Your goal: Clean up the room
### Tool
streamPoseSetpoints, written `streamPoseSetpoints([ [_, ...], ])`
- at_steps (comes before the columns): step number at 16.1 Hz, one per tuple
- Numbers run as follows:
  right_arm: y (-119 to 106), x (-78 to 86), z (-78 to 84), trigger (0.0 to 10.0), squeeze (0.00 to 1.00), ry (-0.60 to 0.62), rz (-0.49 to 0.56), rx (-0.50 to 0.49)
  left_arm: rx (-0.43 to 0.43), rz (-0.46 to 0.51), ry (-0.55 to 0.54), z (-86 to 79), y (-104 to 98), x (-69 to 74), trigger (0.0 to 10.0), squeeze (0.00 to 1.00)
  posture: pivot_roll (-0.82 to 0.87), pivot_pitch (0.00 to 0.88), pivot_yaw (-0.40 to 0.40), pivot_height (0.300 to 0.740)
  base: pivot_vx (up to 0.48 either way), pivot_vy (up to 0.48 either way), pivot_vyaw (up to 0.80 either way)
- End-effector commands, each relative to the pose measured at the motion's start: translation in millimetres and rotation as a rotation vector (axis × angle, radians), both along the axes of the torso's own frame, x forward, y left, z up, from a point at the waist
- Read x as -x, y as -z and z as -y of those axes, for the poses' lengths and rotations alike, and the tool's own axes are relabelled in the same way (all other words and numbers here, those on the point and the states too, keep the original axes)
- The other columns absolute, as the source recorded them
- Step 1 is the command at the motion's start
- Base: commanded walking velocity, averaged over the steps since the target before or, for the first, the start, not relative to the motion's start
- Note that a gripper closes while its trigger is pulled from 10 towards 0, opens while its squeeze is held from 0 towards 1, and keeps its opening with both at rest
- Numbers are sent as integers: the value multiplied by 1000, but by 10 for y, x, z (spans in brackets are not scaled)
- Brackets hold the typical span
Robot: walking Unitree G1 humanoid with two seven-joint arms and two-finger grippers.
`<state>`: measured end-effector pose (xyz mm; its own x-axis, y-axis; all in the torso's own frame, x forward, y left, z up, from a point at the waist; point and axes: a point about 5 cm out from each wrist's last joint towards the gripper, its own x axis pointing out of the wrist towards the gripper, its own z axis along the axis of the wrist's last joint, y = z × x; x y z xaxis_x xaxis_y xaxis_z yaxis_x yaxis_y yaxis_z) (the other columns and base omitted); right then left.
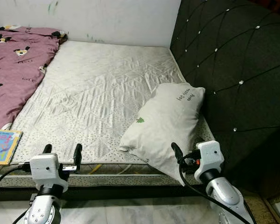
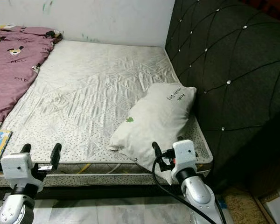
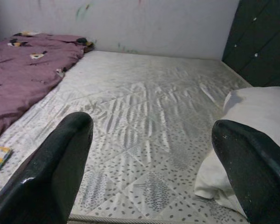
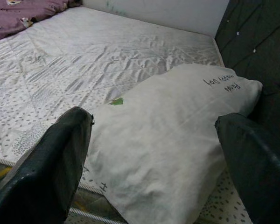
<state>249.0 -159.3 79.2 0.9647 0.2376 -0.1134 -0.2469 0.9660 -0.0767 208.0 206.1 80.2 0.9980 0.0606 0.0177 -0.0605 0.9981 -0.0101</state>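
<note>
While standing at the mattress (image 1: pixel 98 88) edge with both pincers released: left gripper (image 1: pixel 62 151) at 7 o'clock, right gripper (image 4: pixel 154 158) at 5 o'clock, just before the white pillow (image 1: pixel 165 123). Pillow at 4 o'clock, leaning on the dark headboard (image 1: pixel 233 74). Probably the approach step; next calls for reaching forward and closing on the pillow. Purple blanket (image 1: pixel 14 70) at 10 o'clock.

pillow (image 1: pixel 165 123) | small dark handwritten print near top corner, unreadable | book (image 1: pixel 3 145) | cover lettering illegible

Dark tufted headboard (image 1: pixel 233 70) (studded), white wall (image 1: pixel 116 18).
</note>
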Motion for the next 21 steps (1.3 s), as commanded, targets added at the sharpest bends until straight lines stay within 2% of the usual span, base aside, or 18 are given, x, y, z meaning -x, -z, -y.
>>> streamPoseSetpoints([
  [1,-34,-13,2,10000,0,-11,8,15,-3,8,18,24,-29,-5,10000,0,21,30,-75,740,259,0,0],
  [21,-54,-79,-54,10000,0,-37,14,18,-3,1,53,66,-10,-30,10000,0,20,27,-82,740,311,0,0],
])
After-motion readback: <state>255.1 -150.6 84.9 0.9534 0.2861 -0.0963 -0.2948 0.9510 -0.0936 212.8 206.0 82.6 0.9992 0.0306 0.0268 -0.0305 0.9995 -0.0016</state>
